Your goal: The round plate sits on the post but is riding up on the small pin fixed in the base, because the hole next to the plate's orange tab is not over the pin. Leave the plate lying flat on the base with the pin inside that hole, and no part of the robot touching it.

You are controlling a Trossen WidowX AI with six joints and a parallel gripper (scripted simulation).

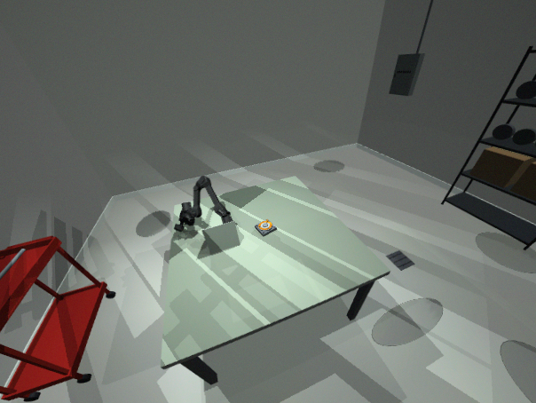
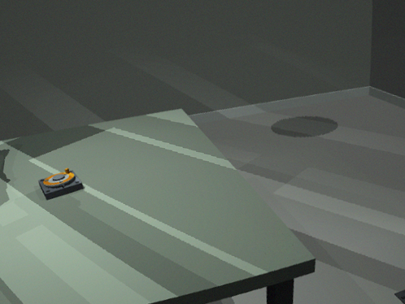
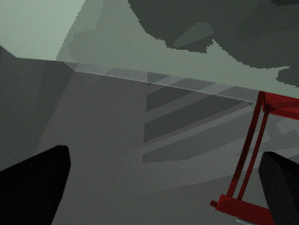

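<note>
From where the wrist view looks, the black jaws stand spread wide with nothing between them, facing the floor and a red metal cart (image 3: 247, 161), with none of the task pieces in sight. The top view shows the black arm (image 1: 204, 195) folded at the pale green counter's (image 1: 288, 284) far-left edge. The orange-ringed round plate (image 1: 265, 225) sits well apart on its dark square base (image 1: 266, 230); only the exterior view shows its orange tab (image 2: 67, 170) sticking up.

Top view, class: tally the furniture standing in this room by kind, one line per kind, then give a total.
Table: 1
Red cart: 1
Black shelf rack: 1
Total: 3
</note>
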